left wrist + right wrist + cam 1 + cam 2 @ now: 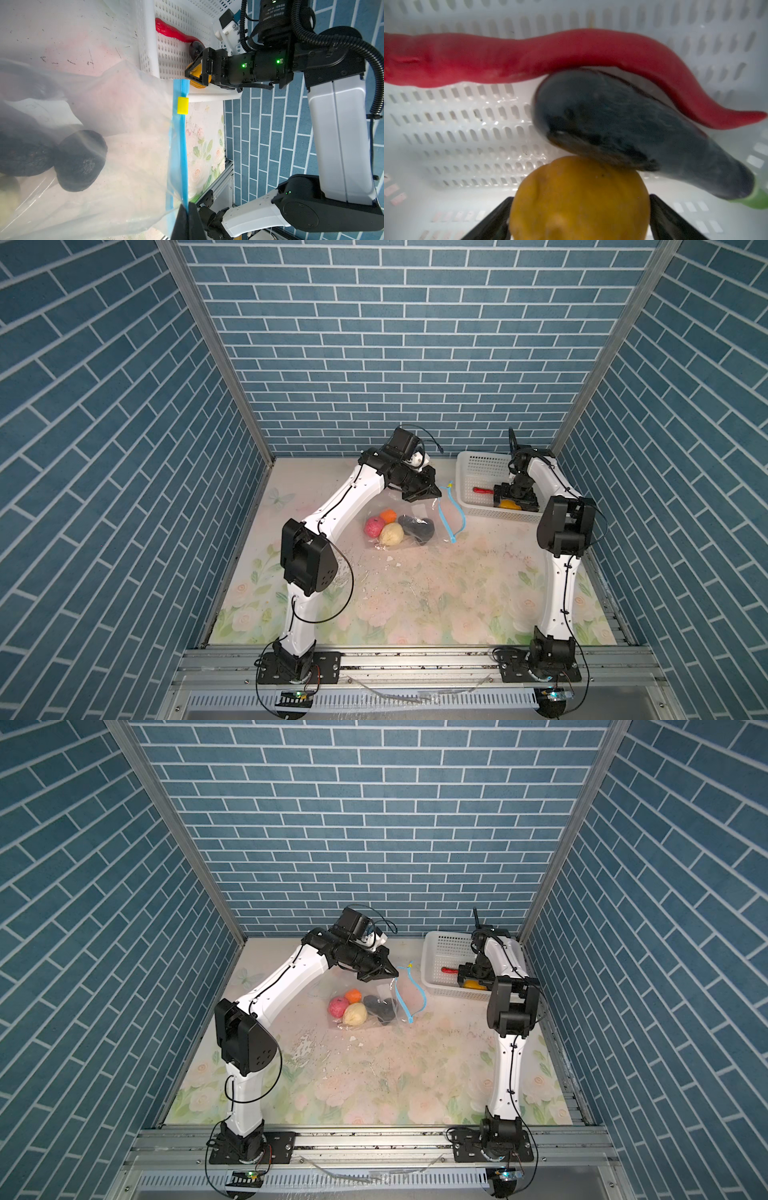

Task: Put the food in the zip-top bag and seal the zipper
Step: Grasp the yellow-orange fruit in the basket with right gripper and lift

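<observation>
The right gripper stands with jaws wide open astride the yellow-orange piece in the basket, centre right, which may roll free on closing; the left gripper, shut on the mouth of the zip-top bag at frame centre, may lose the slick film.

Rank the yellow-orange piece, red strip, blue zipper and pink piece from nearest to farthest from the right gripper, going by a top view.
1. Yellow-orange piece: in the basket, straddled by the right gripper.
2. Red strip: also in the basket, just to the view's left.
3. Zipper: outside the basket, at the bag's open mouth.
4. Pink piece: inside the bag, farthest left.
</observation>
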You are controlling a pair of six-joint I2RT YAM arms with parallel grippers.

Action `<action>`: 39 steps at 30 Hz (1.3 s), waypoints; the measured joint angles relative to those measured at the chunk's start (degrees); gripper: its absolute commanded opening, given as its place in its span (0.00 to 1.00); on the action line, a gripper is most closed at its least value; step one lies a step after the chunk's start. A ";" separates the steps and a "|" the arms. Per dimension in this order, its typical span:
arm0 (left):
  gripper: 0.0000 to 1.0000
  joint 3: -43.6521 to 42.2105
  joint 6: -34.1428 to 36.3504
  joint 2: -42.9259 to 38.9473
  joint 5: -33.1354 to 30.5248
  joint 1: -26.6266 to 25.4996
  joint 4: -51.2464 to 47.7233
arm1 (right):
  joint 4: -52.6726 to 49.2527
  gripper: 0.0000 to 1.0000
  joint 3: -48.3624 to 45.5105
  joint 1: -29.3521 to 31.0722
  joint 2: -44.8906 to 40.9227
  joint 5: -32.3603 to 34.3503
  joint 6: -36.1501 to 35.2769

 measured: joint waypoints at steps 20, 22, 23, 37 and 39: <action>0.00 0.00 0.04 0.00 -0.42 0.04 -0.02 | 0.46 0.78 4.66 3.21 2.58 -5.31 1.62; 0.00 0.00 0.07 0.00 -0.42 0.04 -0.04 | 0.96 0.78 4.66 3.21 2.58 -6.23 1.75; 0.00 0.00 0.07 0.00 -0.44 0.04 -0.04 | 1.31 0.78 4.66 3.21 2.58 -6.75 1.90; 0.00 0.00 0.11 0.00 -0.50 0.04 -0.04 | 10.45 0.77 0.83 2.54 -0.57 -14.67 6.29; 0.00 0.00 0.11 0.00 -0.61 0.04 0.00 | 12.96 0.77 -2.21 2.16 -2.89 -16.17 7.87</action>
